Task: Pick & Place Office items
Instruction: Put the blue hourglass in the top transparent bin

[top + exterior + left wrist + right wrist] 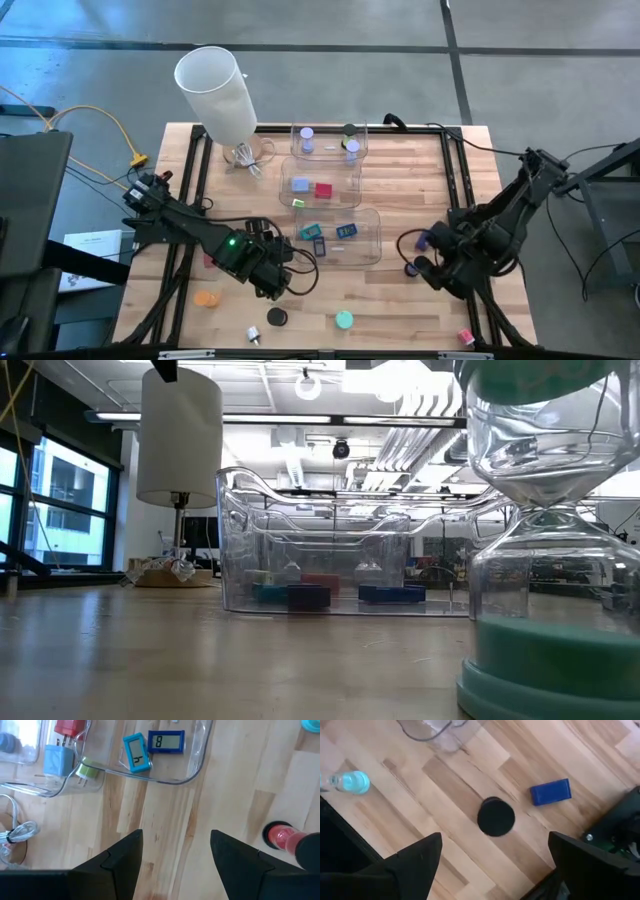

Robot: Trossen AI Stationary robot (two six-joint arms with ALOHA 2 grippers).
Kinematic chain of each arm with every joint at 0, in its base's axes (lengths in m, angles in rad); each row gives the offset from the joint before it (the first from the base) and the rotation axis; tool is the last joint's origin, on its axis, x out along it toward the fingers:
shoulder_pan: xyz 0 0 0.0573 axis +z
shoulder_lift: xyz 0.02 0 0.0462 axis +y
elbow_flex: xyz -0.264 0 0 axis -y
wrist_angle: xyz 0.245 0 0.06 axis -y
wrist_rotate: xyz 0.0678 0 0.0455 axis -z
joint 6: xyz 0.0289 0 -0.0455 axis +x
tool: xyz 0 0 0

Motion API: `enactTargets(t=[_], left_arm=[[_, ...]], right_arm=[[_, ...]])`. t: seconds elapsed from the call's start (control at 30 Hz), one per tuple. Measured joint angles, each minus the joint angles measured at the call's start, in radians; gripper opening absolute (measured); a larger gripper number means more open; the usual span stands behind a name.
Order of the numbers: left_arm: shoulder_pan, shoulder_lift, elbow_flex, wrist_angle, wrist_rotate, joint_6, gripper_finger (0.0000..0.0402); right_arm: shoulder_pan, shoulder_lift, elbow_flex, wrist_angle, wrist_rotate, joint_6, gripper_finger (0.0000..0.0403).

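1. A wooden table [400, 290] is seen from above, with a tall white cylinder [215, 92] at its far left corner.
2. Three clear plastic bins [360, 245] are placed in a row near the middle of the table; small coloured pieces lie inside them, among them a red block [323, 189] and a teal block [136, 752] with a dark blue block [166, 742] beside it.
3. The left gripper [174, 857] is held high over bare wood, just in front of the nearest bin; its fingers are spread apart and nothing is between them.
4. The right gripper [494, 865] is held over the right part of the table, with the fingers wide and empty.
5. A black sand timer lies on the wood ahead of the right gripper, and a blue block [550, 792] lies near it.
6. Loose pieces are spread along the front edge: an orange sand timer, another black sand timer, a teal sand timer and a pink block [465, 337].
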Motion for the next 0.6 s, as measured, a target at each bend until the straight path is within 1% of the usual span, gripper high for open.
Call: enactTargets(t=[0.2, 0.4, 0.5, 0.6], left_arm=[[-0.001, 0.0, -0.002, 0.0, 0.001, 0.0, 0.0223], [-0.001, 0.0, -0.002, 0.0, 0.001, 0.0, 0.0223], [-0.001, 0.0, -0.002, -0.001, 0.0, 0.0, 0.0223], [-0.001, 0.0, -0.002, -0.001, 0.0, 0.0, 0.0223]], right_arm=[[-0.055, 0.008, -0.006, 0.008, -0.004, -0.046, 0.0354], [-0.087, 0.01, -0.109, 0.036, -0.062, -0.05, 0.0354], [-0.095, 0.01, -0.158, 0.09, -0.049, -0.056, 0.0354], [-0.103, 0.01, -0.202, 0.166, -0.053, -0.096, 0.0354]])
